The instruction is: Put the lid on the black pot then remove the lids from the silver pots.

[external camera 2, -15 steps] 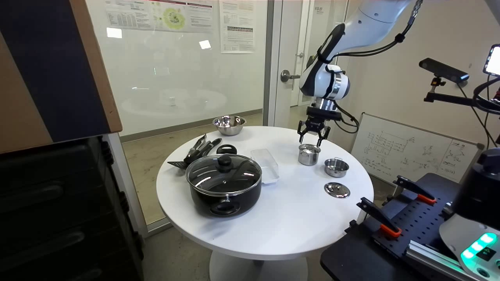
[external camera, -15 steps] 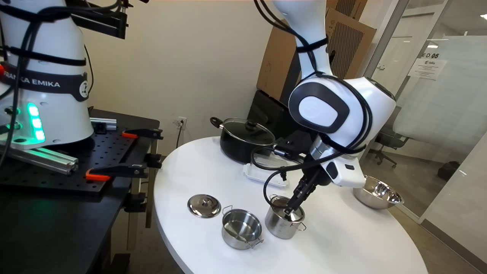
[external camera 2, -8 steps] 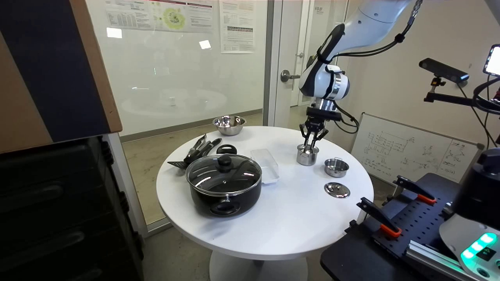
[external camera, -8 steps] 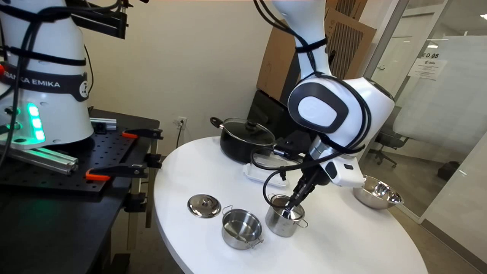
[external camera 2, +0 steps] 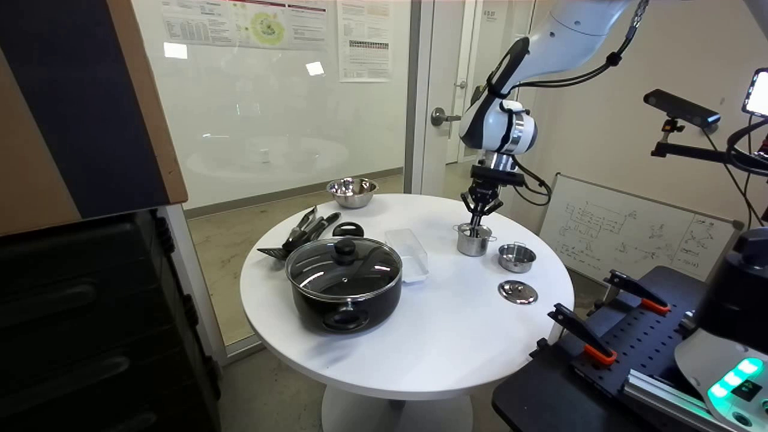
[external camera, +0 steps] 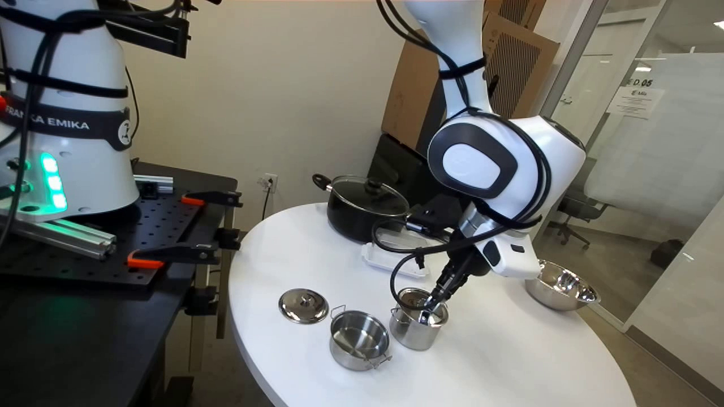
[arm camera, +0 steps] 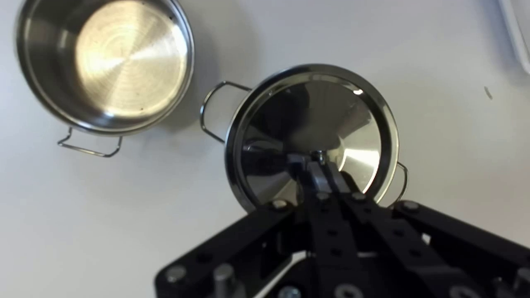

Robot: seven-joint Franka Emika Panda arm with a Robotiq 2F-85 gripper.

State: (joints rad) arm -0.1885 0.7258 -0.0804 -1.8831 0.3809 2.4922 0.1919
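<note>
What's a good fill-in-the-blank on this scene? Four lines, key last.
1. The glass lid covers the large pot, whose colour is ____.
2. The gripper is over the silver pot that is ____ (covered/open).
3. Small steel lids lying directly on the table number ____.
4. The table's colour is ____.
Missing words: black; covered; one; white.

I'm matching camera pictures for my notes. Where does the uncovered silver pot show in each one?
In an exterior view: uncovered silver pot at mid-width, towards the bottom.
In an exterior view: uncovered silver pot right of centre, just below mid-height.
Wrist view: uncovered silver pot upper left, cut by the top edge.
Shared landmark: the covered silver pot, beside it in all three.
</note>
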